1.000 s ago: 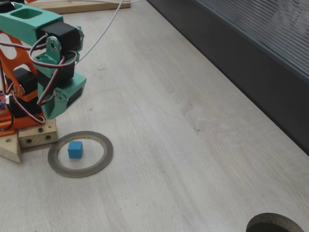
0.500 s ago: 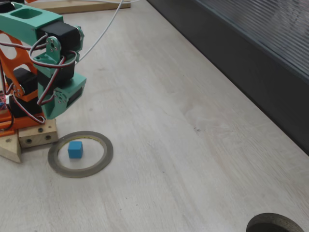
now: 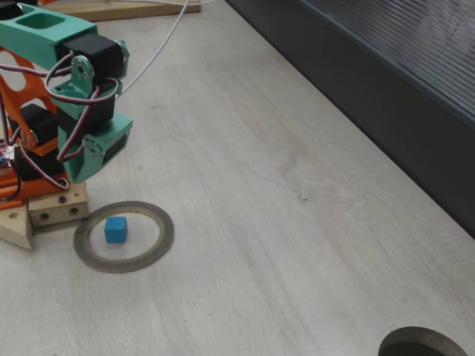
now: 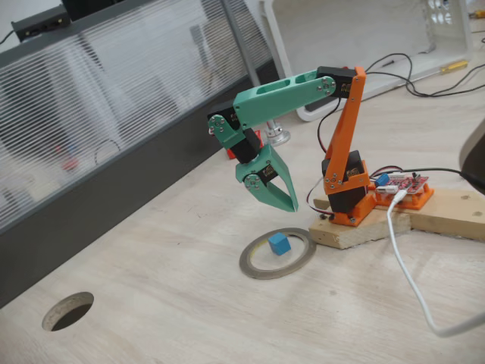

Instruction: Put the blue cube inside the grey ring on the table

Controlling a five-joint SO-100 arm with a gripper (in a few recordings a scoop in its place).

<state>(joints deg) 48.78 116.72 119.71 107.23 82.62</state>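
Blue cube [image 3: 115, 229] sits on the bench [image 3: 245, 185] inside the grey ring [image 3: 123, 236], left of the hole's centre in this fixed view and clear of the yellowish inner rim; we judge the placement done. Reading left to right there, we meet the arm on its wooden base block [image 3: 46, 213], then the ring with the cube just beside that block. In the other fixed view the order reverses: a round hole in the bench [image 4: 68, 311] lies far left, the cube [image 4: 280, 243] and ring [image 4: 277, 253] sit mid-frame, and the hand [image 4: 274, 199] hangs above them, empty, its teal jaws closed and tips pointing down. We take this raised pose as clearance, so the arm touches nothing. The cube rests flat on one face and, being equal-sided, has no long axis; its edges sit slightly skewed to the bench grain.
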